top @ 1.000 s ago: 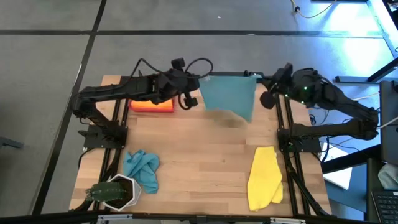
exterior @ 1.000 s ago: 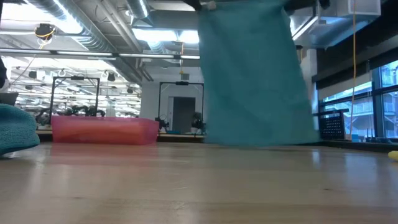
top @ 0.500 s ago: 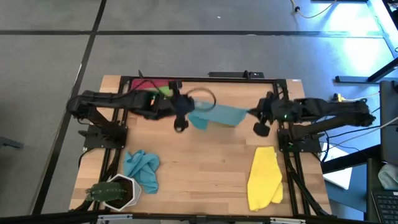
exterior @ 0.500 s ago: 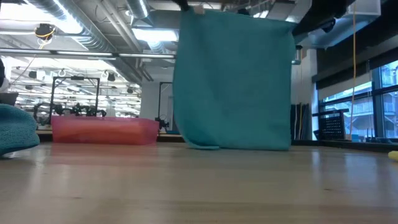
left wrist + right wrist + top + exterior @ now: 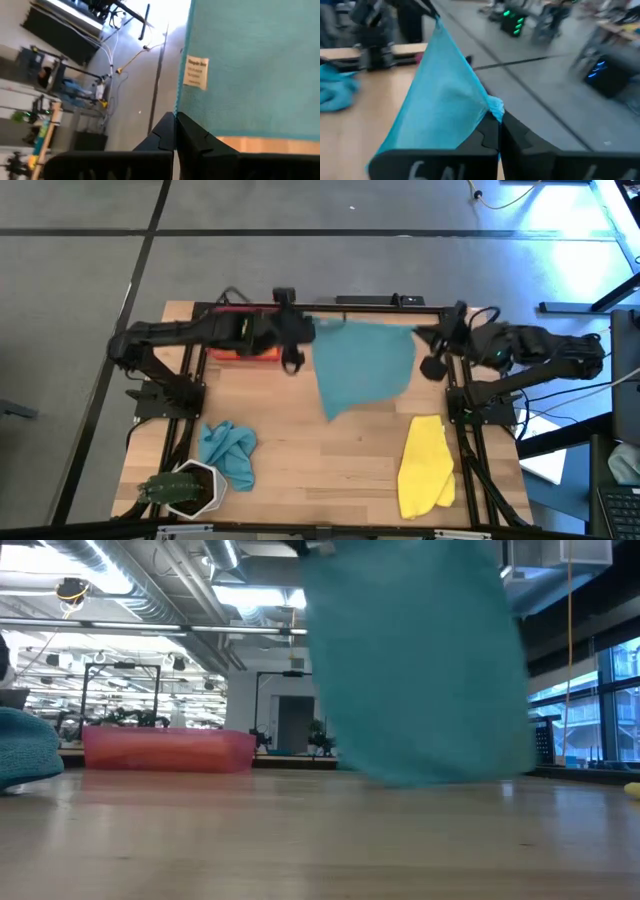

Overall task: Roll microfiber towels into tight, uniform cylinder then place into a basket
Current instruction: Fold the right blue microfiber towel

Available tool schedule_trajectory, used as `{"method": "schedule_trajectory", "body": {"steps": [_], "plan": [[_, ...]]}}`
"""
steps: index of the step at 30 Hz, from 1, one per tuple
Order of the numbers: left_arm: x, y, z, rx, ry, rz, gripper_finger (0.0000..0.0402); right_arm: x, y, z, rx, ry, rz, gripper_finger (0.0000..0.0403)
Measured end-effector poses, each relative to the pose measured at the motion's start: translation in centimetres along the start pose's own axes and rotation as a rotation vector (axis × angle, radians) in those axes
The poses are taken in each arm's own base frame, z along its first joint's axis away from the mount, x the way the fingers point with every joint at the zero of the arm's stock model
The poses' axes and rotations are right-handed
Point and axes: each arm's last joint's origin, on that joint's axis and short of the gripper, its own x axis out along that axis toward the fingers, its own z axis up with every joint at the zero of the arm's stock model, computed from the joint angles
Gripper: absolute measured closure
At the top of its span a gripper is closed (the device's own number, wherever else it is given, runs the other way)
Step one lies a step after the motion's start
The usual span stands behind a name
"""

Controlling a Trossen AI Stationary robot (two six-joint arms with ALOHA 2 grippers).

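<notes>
From above, both arms reach inward over the far half of the wooden surface (image 5: 330, 460). The left gripper (image 5: 292, 340) and the right gripper (image 5: 432, 345) are each clenched on a top corner of one teal towel (image 5: 362, 365), which hangs stretched between them above the wood. The red basket (image 5: 243, 350) sits at the far left, mostly under the left arm. A second, crumpled teal towel (image 5: 228, 452) lies near the front left, just beside a white pot with a plant (image 5: 188, 488). One yellow towel (image 5: 426, 466) lies along the front right. Grey floor surrounds the surface.

At surface height, the held teal towel (image 5: 420, 665) hangs as a broad sheet, its lower edge close to the wood. The basket (image 5: 168, 750) stands well to its left, the crumpled teal towel (image 5: 22, 745) at the left edge. Behind is a workshop with ceiling ducts, strip lights and windows.

Past the left wrist, the left gripper (image 5: 175, 131) pinches the towel's edge (image 5: 250, 65), near a small sewn label (image 5: 196, 73).

Past the right wrist, the right gripper (image 5: 498, 131) grips the other corner (image 5: 445, 100), the left arm dark at the towel's far corner.
</notes>
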Motion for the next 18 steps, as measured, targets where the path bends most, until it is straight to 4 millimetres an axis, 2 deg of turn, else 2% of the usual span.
{"method": "schedule_trajectory", "body": {"steps": [6, 9, 13, 15, 18], "plan": [[3.9, 5.3, -2.0, -0.114, -0.019, 0.041, 0.0402, -0.4, -2.6, 1.9, -0.044, -0.028, -0.132, 0.0403], [4.6, 6.5, -2.4, -0.129, -0.06, 0.041, 0.0402, -0.4, -3.5, 2.3, -0.056, -0.028, -0.187, 0.0403], [4.5, 6.1, -2.3, -0.095, -0.061, 0.012, 0.0402, -0.2, -3.5, 1.7, -0.092, 0.029, -0.129, 0.0403], [3.9, 4.9, -2.1, -0.049, -0.035, -0.038, 0.0401, 0.4, -3.0, 1.1, -0.089, 0.08, -0.079, 0.0403], [2.4, 2.4, -1.6, 0.015, -0.001, -0.119, 0.0401, 1.7, -1.2, -1.0, -0.094, 0.169, 0.011, 0.0403]]}}
